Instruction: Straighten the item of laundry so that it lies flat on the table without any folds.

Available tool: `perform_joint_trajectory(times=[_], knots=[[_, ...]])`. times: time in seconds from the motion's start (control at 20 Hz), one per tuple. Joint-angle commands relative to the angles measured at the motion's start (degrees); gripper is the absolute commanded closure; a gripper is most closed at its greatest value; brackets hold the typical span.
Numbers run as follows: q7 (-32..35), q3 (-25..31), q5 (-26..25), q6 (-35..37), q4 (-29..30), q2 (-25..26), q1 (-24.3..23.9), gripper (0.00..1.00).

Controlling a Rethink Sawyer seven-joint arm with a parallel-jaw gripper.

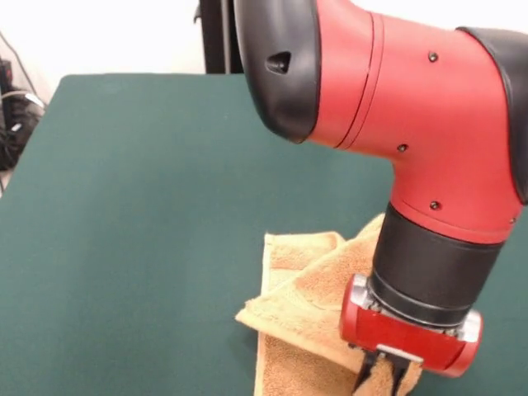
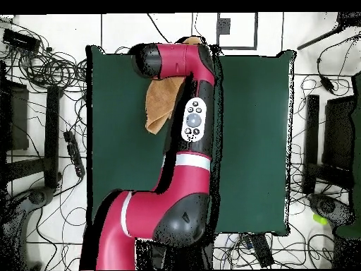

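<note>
Pincer (image 1: 384, 373) clamped on folded towel (image 1: 305, 297)

The orange-yellow terry towel (image 1: 305, 305) (image 2: 163, 100) lies crumpled near one short edge of the dark green table (image 1: 140, 214) (image 2: 254, 134) — folded over itself in layers, one corner pulled up off the cloth — a woven band along its edge.

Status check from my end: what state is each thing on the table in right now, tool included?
Towel: crumpled, folded over itself in layers, one part lifted into the tool, not flat.
Tool: down at the towel's near part, shut on a pinch of cloth.
Arm: stretched out across the table, over the towel.
Table: green cover smooth, bare apart from the towel.
</note>
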Motion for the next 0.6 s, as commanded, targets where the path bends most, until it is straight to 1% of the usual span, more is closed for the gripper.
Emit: perform_joint_trajectory(times=[0.05, 0.2, 0.6], knots=[[7.0, 1.0, 9.3, 15.4, -3.2, 0.3, -0.3, 1.0], [5.3, -0.2, 11.4, 15.8, -4.0, 0.8, -1.0, 1.0], [6.2, -5.1, 13.7, 13.2, -5.4, 2.3, -1.3, 1.0]])
